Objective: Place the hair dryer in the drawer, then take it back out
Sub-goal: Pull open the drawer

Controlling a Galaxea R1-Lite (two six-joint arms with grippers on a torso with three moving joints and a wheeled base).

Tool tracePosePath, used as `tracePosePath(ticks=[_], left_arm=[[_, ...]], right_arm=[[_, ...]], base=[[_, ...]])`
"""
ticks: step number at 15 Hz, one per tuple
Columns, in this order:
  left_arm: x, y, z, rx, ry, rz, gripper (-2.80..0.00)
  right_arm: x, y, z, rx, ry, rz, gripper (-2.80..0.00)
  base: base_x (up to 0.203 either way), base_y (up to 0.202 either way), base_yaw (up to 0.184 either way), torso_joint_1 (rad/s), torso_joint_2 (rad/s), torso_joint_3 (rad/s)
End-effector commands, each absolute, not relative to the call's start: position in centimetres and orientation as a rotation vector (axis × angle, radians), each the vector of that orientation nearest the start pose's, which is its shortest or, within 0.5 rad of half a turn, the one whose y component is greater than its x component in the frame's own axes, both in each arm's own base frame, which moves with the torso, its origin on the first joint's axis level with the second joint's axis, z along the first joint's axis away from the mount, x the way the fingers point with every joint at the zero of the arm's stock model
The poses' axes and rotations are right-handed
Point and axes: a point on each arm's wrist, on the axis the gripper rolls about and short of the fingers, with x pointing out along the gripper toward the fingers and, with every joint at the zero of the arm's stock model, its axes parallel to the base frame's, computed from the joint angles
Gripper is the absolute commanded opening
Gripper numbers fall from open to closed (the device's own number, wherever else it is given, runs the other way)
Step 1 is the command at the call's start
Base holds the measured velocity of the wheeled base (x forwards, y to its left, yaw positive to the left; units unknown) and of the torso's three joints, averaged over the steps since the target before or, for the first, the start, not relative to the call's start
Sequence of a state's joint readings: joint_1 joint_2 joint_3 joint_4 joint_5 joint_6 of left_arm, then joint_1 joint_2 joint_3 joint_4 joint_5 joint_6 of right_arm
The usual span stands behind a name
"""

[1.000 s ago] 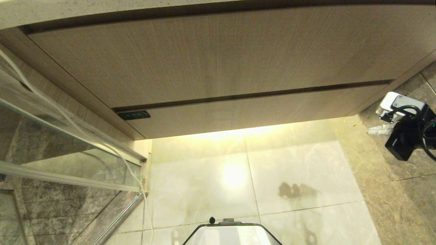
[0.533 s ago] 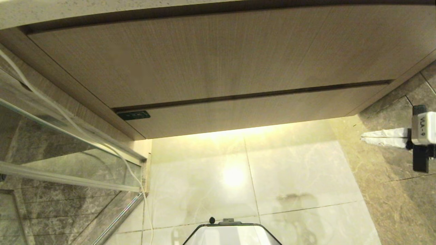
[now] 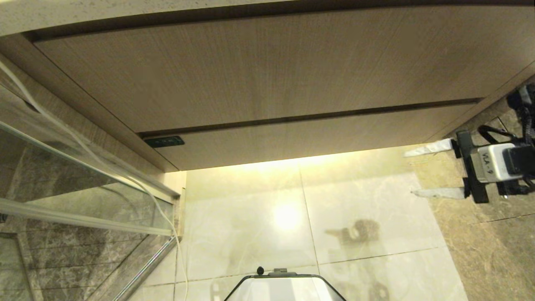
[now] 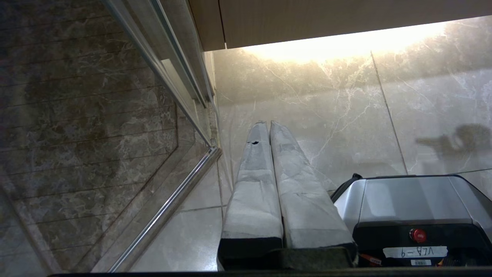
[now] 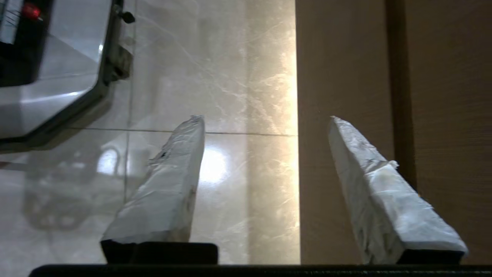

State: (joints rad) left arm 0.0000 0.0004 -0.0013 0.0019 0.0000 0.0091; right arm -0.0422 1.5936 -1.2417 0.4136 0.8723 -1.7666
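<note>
Since a moment ago my right gripper [image 3: 418, 171] has turned and its fingers [image 5: 161, 188] have spread apart, holding nothing, just beside the right end of the closed drawer [image 3: 309, 140]. My left gripper [image 4: 268, 127] hangs parked over the floor [image 3: 355, 200], fingers pressed together. I cannot see the hair dryer.

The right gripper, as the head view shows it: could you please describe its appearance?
The right gripper has two long tapered fingers wrapped in whitish tape, fixed to a black crossbar. Behind sits a white block lettered "VLA-9", with black cables looping around the wrist.
</note>
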Motion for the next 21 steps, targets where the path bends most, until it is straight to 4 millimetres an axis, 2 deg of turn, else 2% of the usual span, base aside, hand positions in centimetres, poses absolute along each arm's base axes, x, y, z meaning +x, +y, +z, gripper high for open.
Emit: tracePosePath(ticks=[1,3,4,6,10,15,18,21], left_arm=[[-2.3,0.0,7.6,0.009,0.002,0.000,-2.80],[-2.3,0.0,7.5,0.009,0.002,0.000,-2.80],[-2.3,0.0,7.6,0.009,0.002,0.000,-2.80],[-2.3,0.0,7.6,0.009,0.002,0.000,-2.80],[-2.3,0.0,7.5,0.009,0.002,0.000,-2.80],[-2.3,0.0,7.6,0.009,0.002,0.000,-2.80],[-2.3,0.0,7.5,0.009,0.002,0.000,-2.80],[-2.3,0.0,7.6,0.009,0.002,0.000,-2.80]], right_arm=[[30.8,0.6,23.2,-1.232,-0.136,1.151,0.00],[30.9,0.7,23.4,-1.203,0.048,1.130,0.00],[31.0,1.5,23.6,-1.180,0.121,1.119,0.00],[30.9,3.1,24.5,-1.176,0.189,1.087,0.00],[28.8,7.2,25.9,-1.067,0.269,1.050,0.00],[29.4,10.3,24.5,-1.062,0.172,0.942,0.00],[31.2,11.5,23.3,-1.071,0.138,0.941,0.00],[32.6,11.9,22.5,-1.115,0.006,0.886,0.00]], base=[[0.000,0.000,0.000,0.000,0.00,0.000],[0.000,0.000,0.000,0.000,0.00,0.000],[0.000,0.000,0.000,0.000,0.00,0.000],[0.000,0.000,0.000,0.000,0.00,0.000],[0.000,0.000,0.000,0.000,0.00,0.000],[0.000,0.000,0.000,0.000,0.00,0.000],[0.000,0.000,0.000,0.000,0.00,0.000],[0.000,0.000,0.000,0.000,0.00,0.000]])
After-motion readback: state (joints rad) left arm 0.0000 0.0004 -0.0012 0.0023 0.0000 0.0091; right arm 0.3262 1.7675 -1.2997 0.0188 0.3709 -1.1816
